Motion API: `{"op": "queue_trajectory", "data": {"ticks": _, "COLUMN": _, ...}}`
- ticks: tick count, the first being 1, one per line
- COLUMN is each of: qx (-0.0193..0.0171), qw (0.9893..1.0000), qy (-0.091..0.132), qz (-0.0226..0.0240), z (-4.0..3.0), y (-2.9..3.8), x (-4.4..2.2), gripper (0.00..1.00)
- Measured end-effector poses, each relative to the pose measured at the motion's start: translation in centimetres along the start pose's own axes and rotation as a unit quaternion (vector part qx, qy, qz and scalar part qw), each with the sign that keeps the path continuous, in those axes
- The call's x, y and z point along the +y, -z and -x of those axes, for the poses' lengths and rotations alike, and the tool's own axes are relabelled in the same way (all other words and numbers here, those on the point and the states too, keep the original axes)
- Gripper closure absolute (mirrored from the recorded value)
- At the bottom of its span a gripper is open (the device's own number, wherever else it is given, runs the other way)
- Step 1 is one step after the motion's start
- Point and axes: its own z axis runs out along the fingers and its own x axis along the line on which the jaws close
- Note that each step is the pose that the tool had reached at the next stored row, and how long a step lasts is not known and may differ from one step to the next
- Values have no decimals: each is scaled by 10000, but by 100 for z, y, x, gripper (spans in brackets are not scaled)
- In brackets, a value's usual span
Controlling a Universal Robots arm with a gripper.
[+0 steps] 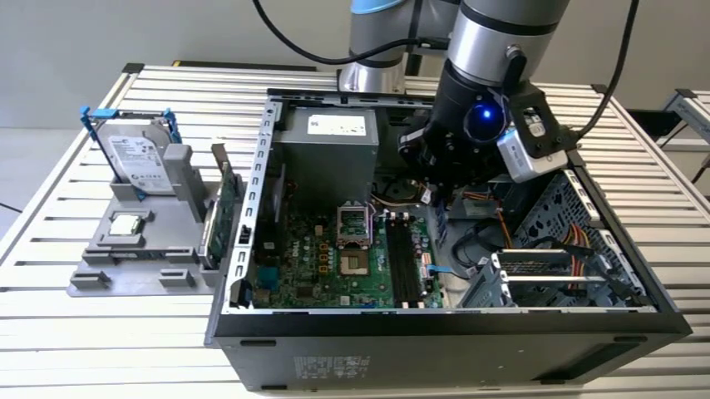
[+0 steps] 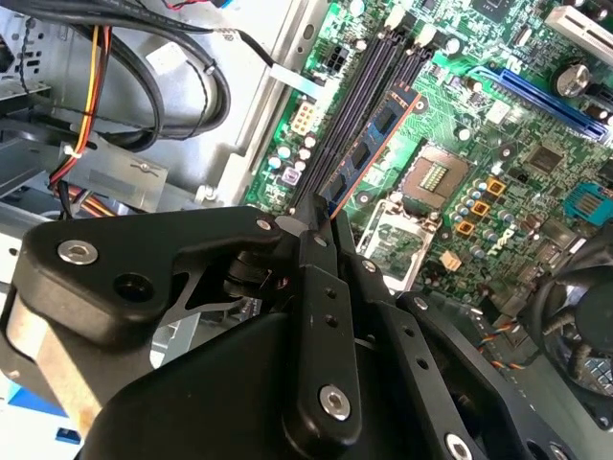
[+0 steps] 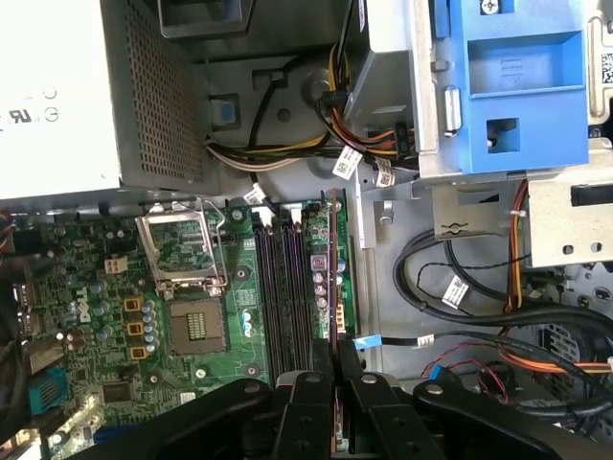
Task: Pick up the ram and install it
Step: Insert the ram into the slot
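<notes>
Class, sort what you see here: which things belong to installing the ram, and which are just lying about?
In the job:
ram, held edge-on in the gripper
memory slots
motherboard

Lying about:
hard drive in its blue frame
green card
power supply
cable bundle

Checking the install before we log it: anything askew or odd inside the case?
Nothing damaged or spilled. The ram stands on edge in the end effector above and to the side of the memory slots, not yet seated. The CPU socket is bare with its latch frame flipped open.
</notes>
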Motion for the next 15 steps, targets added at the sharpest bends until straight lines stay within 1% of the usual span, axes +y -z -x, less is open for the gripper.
{"op": "queue_trajectory", "data": {"ticks": 3, "qx": 0, "qw": 10000, "qy": 1, "qz": 0, "z": -1, "y": -9, "x": -1, "gripper": 100}}
{"op": "queue_trajectory", "data": {"ticks": 7, "qx": 1, "qw": 10000, "qy": 10, "qz": 9, "z": -2, "y": -57, "x": 0, "gripper": 100}}
{"op": "queue_trajectory", "data": {"ticks": 11, "qx": 1, "qw": 10000, "qy": 20, "qz": 9, "z": -8, "y": -83, "x": 0, "gripper": 100}}
{"op": "queue_trajectory", "data": {"ticks": 15, "qx": 1, "qw": 10000, "qy": 21, "qz": 8, "z": -10, "y": -85, "x": 0, "gripper": 100}}
